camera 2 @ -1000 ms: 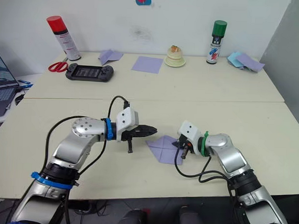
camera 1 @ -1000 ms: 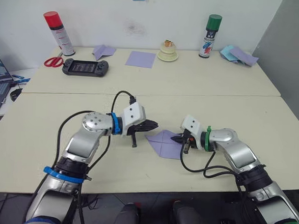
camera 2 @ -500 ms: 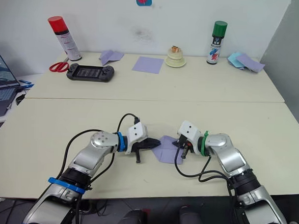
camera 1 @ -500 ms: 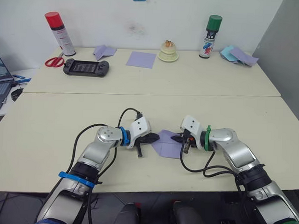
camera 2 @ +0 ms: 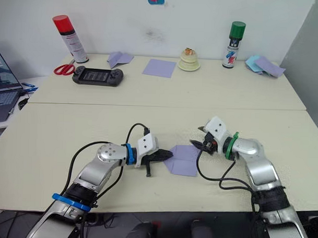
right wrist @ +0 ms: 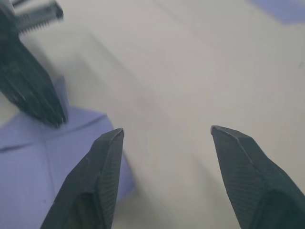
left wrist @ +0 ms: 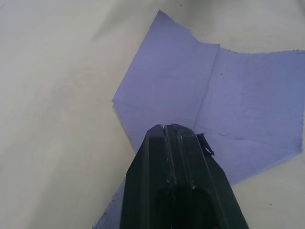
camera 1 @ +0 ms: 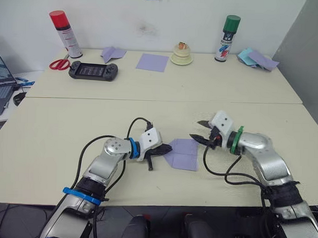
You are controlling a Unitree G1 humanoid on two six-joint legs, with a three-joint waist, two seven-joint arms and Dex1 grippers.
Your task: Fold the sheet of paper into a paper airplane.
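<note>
Left gripper [camera 1: 167,148] pins sheet of paper [camera 1: 184,154]; right gripper [camera 1: 199,130] spread.

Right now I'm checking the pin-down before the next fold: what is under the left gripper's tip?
The closed left gripper presses on the sheet of paper, near a crease by its edge. The bit of paper directly beneath the fingers is covered.

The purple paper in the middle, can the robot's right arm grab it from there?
Probably yes. The right end effector is open beside the sheet of paper, with nothing between them.
</note>
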